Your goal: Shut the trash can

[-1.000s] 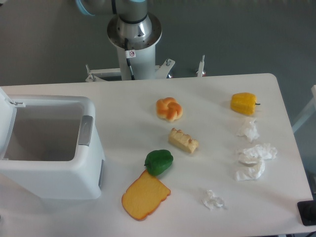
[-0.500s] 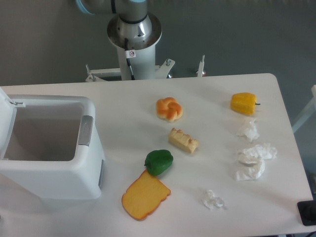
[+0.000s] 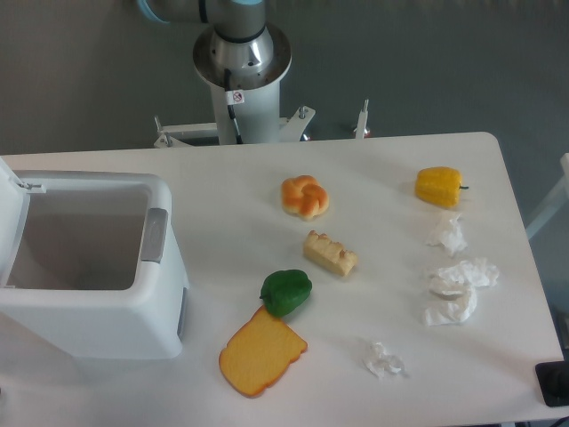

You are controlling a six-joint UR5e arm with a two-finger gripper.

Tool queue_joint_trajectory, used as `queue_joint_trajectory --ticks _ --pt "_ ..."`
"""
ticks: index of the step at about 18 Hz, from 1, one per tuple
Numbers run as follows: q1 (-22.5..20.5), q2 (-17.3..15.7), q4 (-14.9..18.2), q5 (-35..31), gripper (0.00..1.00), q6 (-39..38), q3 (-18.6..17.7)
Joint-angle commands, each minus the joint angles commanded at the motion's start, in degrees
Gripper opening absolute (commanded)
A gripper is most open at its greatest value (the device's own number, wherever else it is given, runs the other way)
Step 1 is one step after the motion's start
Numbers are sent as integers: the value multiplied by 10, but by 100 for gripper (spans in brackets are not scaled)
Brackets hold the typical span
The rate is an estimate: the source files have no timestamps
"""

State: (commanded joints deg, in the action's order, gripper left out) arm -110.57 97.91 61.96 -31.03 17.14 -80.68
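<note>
The trash can (image 3: 107, 311) is a big white boxy bin at the table's left side. It stands open, and its hollow inside shows. Its white lid (image 3: 11, 213) is swung up at the far left edge of the frame. A grey latch tab (image 3: 154, 235) sits on the right rim. Only the arm's base column (image 3: 242, 67) shows at the top; the gripper is out of view.
On the white table (image 3: 373, 169) lie an orange pastry (image 3: 305, 196), a pale cake piece (image 3: 330, 253), a green pepper (image 3: 285, 292), a toast slice (image 3: 261, 352) and a yellow pepper (image 3: 438, 186). Several crumpled tissues (image 3: 455, 289) lie at the right.
</note>
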Motion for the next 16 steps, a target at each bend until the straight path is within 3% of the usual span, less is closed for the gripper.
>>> queue_joint_trajectory --ticks 16 --pt "-1 22 -5 -6 100 -1 4"
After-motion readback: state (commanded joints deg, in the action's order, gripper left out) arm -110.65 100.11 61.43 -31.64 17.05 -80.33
